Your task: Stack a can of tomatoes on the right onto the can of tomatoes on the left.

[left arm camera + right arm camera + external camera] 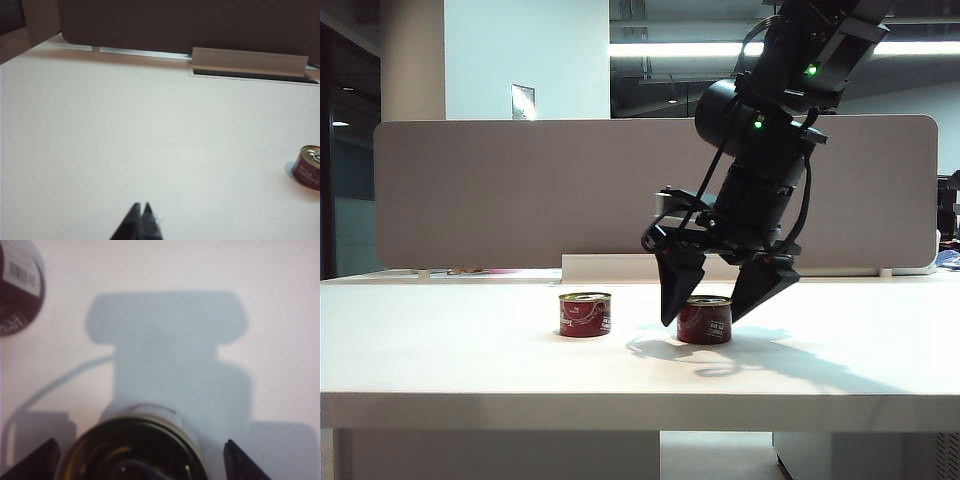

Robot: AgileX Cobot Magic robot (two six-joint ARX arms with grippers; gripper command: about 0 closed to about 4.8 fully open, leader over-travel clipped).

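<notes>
- Right pincer [718, 300]: wide open, fingers straddling the right can [705, 320] on the worktop [470, 360].
- Left pincer [141, 212]: closed, well apart from the left can [585, 314].

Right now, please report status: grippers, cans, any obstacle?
Right gripper open, straddling right can. Left gripper shut, idle. Left can bare on table. Nothing in the way.

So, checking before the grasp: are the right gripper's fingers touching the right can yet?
Apart. The right wrist view shows table between each of the right gripper's fingertips and the right can; its jaws stand open either side.
</notes>
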